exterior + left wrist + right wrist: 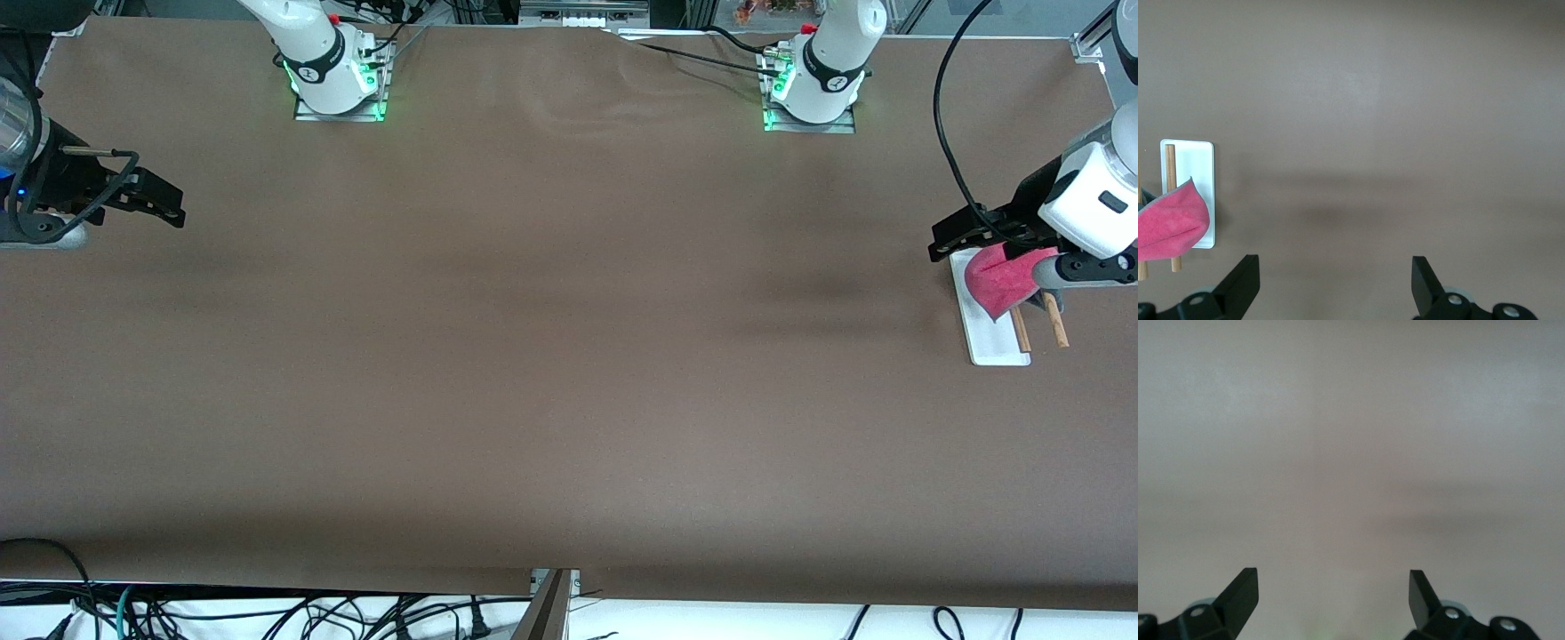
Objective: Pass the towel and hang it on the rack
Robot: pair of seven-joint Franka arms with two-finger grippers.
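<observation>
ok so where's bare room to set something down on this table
Bare brown table runs from the right claw, open and waiting at its end, up to the rack, and from the arm bases down to the front edge. The crowded spot is the left arm's end: the pink towel hangs over the rack's rods there, with the open left claw over it.

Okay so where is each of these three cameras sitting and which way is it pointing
Front view: high across the table, facing both arm bases; shows the left hand by the rack and towel, and the right hand.
Left wrist view: on the left arm, looking down at the table; its open fingers show.
Right wrist view: on the right arm, over bare table; open fingers show.
Front and left wrist views share the rack and towel.
</observation>
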